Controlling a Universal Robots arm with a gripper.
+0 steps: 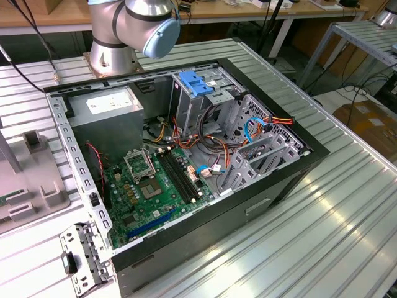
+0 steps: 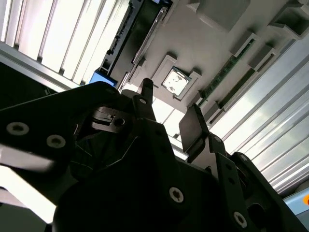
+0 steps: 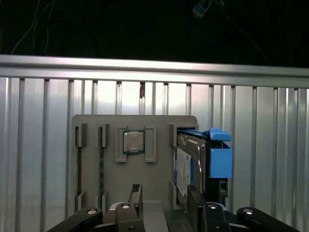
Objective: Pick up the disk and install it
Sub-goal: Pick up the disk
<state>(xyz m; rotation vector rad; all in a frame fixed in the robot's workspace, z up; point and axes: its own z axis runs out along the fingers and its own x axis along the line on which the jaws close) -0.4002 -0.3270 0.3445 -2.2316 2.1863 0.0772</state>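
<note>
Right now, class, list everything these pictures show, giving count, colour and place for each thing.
disk: one, silver-grey in a blue frame, standing on edge in the tray.
tray: one, grey, on the table.
chip: one, silver, in a tray pocket beside the disk.
computer case: one, black, open, mid-table.
circuit board: one, green, inside the case.
bracket: one, blue, high inside the case.
table: one, silver, ribbed, under everything.
arm: one, grey and blue, beside the case.
gripper: one, black, open and empty, near the tray.
</note>
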